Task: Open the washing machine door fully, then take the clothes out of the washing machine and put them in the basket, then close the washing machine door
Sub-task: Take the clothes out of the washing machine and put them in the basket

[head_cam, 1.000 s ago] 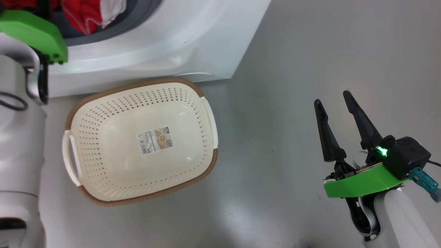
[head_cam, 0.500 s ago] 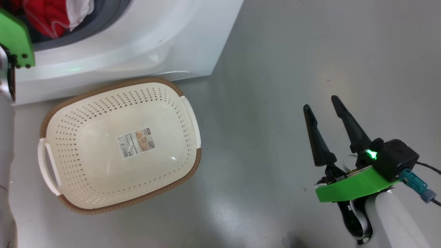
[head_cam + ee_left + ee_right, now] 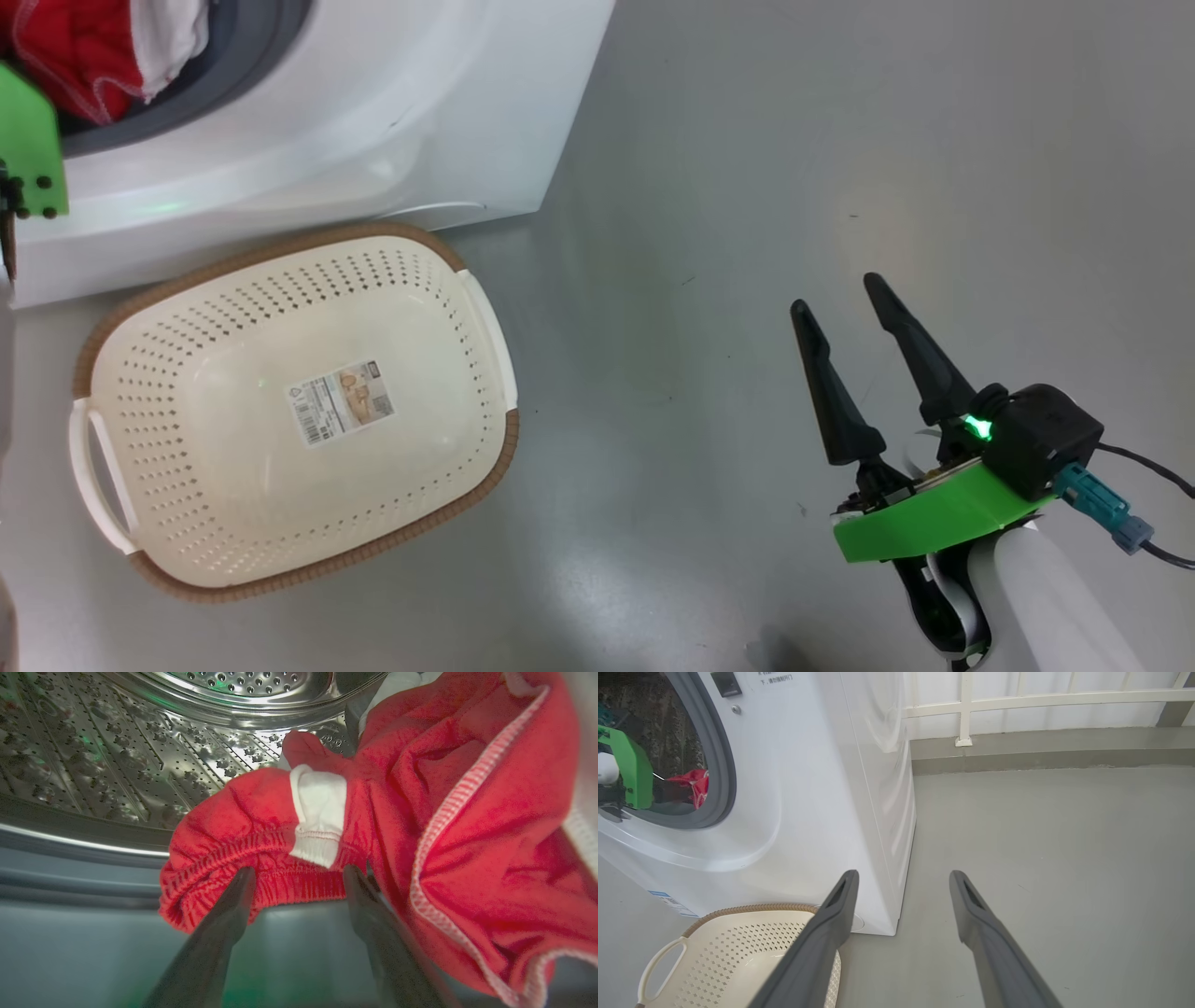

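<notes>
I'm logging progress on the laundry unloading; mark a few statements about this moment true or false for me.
1. The cream perforated plastic basket holds just its sticker. True.
2. The red-and-white clothes lie in the basket. False: they are in the steel drum of the white washing machine.
3. The left claw is shut on the clothes. False: it is open, its tips at the red hem.
4. The right claw is open above the grey floor, holding nothing. True.
</notes>
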